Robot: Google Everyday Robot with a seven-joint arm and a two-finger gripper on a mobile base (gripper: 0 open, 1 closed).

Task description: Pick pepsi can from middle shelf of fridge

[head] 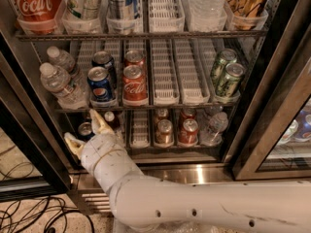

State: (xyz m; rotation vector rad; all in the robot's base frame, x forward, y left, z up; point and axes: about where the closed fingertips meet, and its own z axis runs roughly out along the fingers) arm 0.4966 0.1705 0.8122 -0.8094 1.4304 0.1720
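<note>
The fridge (284, 106) stands open with black door frames. The pepsi can (100, 86) is blue and stands at the front of a lane on the middle shelf (176, 76), left of a red Coca-Cola can (134, 84). A second blue-topped can (103, 62) stands behind it. My gripper (85, 129) is below the middle shelf at the lower left, in front of the bottom shelf. Its fingers (98, 121) are spread open and hold nothing. The white arm (204, 208) reaches in from the bottom right.
Water bottles (60, 81) stand left of the pepsi can. Green cans (227, 76) stand at the shelf's right. Cans and a bottle sit on the bottom shelf (167, 130). The top shelf (146, 33) holds a large Coca-Cola can and other cans. Cables (29, 215) lie on the floor at left.
</note>
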